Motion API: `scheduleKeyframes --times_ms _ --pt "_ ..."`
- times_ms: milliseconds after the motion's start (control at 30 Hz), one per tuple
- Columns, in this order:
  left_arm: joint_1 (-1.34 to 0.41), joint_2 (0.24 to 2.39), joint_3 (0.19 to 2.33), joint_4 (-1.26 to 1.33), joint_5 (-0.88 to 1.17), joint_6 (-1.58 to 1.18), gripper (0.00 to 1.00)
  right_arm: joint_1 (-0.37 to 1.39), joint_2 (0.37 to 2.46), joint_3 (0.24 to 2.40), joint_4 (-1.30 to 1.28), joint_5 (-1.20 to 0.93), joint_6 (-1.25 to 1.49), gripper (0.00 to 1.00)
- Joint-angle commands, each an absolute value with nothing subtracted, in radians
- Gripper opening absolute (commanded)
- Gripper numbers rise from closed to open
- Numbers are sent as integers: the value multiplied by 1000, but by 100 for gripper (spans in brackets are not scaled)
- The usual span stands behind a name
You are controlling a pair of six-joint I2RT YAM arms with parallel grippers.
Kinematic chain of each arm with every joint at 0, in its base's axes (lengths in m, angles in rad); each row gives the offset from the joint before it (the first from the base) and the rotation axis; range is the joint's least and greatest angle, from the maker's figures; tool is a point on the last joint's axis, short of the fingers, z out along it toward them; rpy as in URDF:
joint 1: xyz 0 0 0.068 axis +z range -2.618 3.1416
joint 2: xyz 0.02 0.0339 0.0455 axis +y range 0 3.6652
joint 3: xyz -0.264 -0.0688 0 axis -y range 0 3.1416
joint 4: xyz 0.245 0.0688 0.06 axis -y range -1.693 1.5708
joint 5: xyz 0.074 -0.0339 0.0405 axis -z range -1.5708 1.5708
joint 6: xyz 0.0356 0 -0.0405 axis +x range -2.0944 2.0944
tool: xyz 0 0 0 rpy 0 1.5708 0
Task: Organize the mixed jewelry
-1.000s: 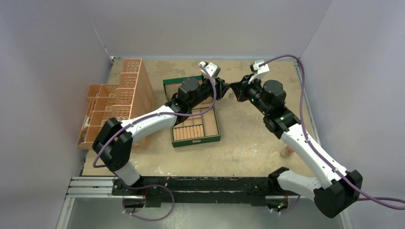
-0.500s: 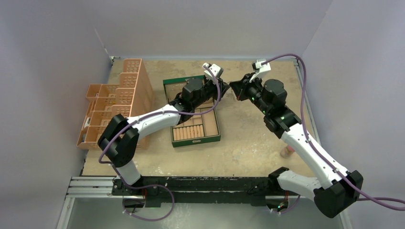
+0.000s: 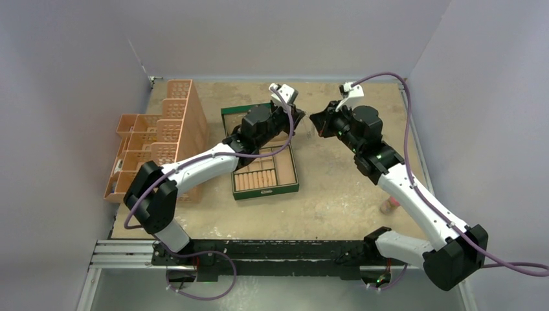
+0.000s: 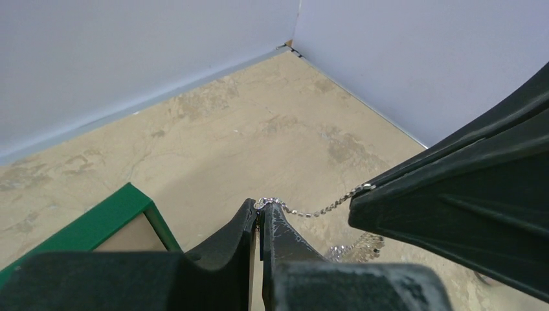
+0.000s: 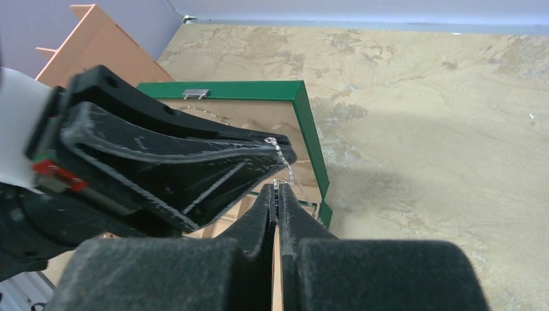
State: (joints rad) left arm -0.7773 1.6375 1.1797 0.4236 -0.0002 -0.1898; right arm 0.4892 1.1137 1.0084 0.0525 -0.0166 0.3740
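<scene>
My left gripper [image 4: 260, 206] is shut on one end of the glittery silver chain [image 4: 317, 211]. The chain runs slack to my right gripper [image 5: 277, 186], which is shut on it further along. The rest of the chain hangs in a glittery bunch [image 4: 362, 245] below. In the top view the left gripper [image 3: 300, 117] and right gripper [image 3: 314, 121] meet tip to tip just right of the green box [image 3: 265, 192]; the chain is only faintly visible there. A thin silver strand [image 5: 208, 114] lies in the box's back compartment. The gold rings are out of view.
An orange stepped organizer [image 3: 169, 126] stands at the left. A small pink cylinder [image 3: 389, 206] sits on the table at the right, beside my right arm. The green box's far corner [image 5: 302, 103] lies under the two grippers. Walls close in the back and sides.
The left gripper closed, the right stays shut, and both stay close together. The left wrist swung slightly right, then back left. The right arm shifted a little left. The tips now stand slightly apart.
</scene>
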Motion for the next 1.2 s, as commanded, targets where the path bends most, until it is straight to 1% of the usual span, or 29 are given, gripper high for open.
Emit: scheduleKeyframes --times_ms 0,233,567,867,1167 --pt "-778 1552 1172 423 -39 -168 0 492 1110 1045 95 -4 396 0" --pt "-777 1481 1179 259 -131 -188 0 492 1148 1036 160 -52 386 0" --pt "-755 1438 1182 54 -282 -183 0 495 1296 1040 287 -231 423 0" --pt "-672 1456 1198 -57 -320 -190 0 528 1437 1099 332 -243 438 0" --pt "-621 1529 1248 -67 -304 -174 0 550 1549 1164 360 -141 453 0"
